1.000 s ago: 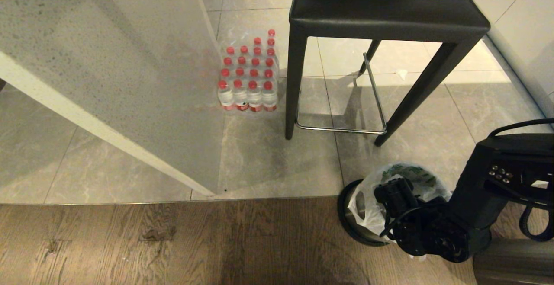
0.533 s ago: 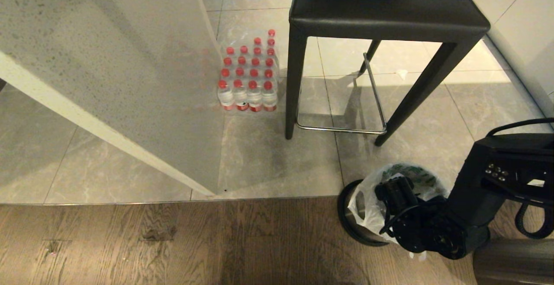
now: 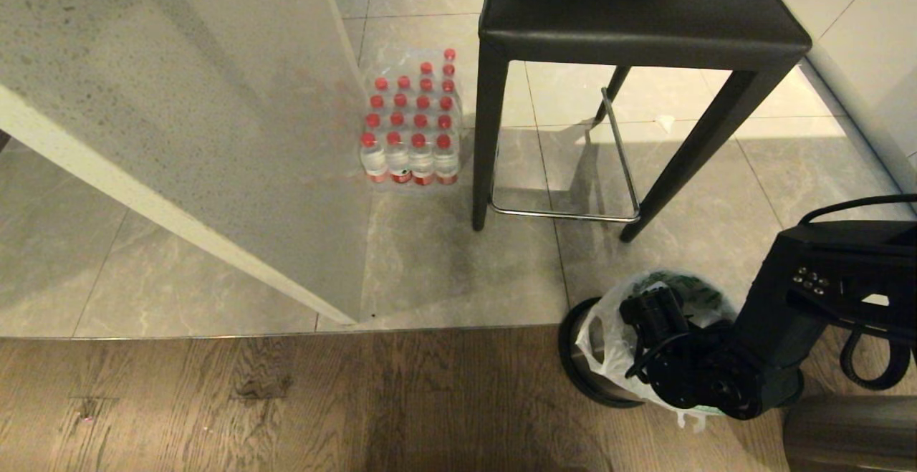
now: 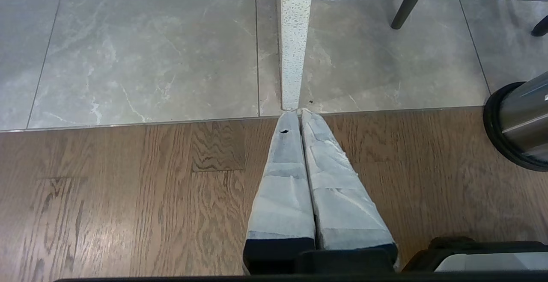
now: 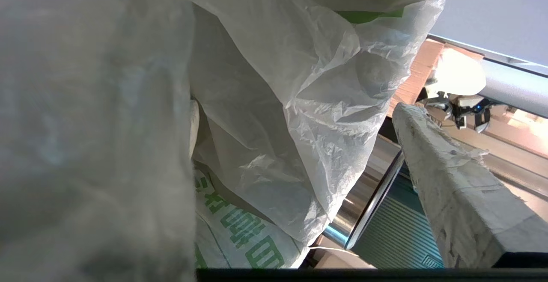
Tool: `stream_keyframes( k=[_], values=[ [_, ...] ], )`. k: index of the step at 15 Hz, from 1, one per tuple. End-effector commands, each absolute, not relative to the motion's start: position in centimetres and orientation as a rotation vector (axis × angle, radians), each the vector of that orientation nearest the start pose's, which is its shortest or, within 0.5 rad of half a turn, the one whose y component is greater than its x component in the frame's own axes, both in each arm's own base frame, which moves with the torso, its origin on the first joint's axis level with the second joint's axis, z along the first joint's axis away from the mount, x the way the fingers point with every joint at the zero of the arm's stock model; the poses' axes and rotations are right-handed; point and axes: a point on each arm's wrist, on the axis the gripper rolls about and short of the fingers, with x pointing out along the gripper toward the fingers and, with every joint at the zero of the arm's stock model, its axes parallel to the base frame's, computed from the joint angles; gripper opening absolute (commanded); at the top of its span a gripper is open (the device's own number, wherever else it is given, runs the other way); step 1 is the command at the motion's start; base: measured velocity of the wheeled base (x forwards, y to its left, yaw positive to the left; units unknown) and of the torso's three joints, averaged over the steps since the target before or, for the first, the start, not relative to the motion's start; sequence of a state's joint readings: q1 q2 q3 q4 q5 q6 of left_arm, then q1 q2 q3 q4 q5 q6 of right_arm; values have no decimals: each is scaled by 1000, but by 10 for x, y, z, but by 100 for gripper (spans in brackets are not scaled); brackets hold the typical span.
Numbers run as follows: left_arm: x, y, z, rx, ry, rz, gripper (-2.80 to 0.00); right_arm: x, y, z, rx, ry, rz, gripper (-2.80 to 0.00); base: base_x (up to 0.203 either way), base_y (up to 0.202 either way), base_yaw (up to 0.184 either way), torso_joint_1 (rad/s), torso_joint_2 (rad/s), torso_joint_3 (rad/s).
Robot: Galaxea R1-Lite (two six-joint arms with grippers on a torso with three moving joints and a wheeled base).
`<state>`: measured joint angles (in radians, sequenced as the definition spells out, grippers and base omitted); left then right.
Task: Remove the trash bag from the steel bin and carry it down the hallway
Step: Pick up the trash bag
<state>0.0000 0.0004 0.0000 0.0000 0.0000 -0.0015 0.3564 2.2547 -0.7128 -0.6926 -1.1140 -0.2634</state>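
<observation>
The steel bin (image 3: 584, 364) serves as the reference mark; it stands across the line where the wood floor meets the tiles. Nearest the robot's base, the right gripper (image 3: 655, 314) reaches down over the bin's mouth, its taped fingers (image 5: 454, 179) spread wide, one on each side of a fold of film and clamping nothing. The trash bag (image 3: 609, 336) sits inside the bin, its thin white film with green print draped out over the black rim on the side facing the counter. Judged from its creases, the bag is light, limp and slick, and likely to tear if snagged on the rim; a bunched fold or a loop handle near the rim looks the soundest hold, though no handle can be made out. The left gripper (image 4: 297, 113), off the bin's counter side, hangs over the wood floor with fingers pressed together, empty. Beyond the bin stands a black stool (image 3: 637, 21), and farther off a pack of red-capped bottles (image 3: 412, 124).
</observation>
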Motion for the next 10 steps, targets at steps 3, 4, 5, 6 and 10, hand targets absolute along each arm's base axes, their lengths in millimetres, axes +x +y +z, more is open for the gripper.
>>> stream_keyframes(
  k=[3, 4, 5, 6, 10],
  values=[
    [-23, 0, 75, -2, 0, 0, -280, 316, 96, -13, -837, 753, -632, 0, 0, 0, 0, 0, 0, 0],
    [-23, 0, 75, -2, 0, 0, -280, 316, 96, -13, -837, 754, -631, -280, 0, 0, 0, 0, 0, 0],
    [-23, 0, 75, -2, 0, 0, -280, 315, 96, -14, -843, 760, -628, -280, 0, 0, 0, 0, 0, 0],
    [-23, 0, 75, -2, 0, 0, -280, 316, 97, -14, -840, 756, -630, -280, 0, 0, 0, 0, 0, 0],
    [-23, 0, 75, -2, 0, 0, -280, 320, 98, -13, -815, 728, -638, -280, 0, 0, 0, 0, 0, 0]
  ],
)
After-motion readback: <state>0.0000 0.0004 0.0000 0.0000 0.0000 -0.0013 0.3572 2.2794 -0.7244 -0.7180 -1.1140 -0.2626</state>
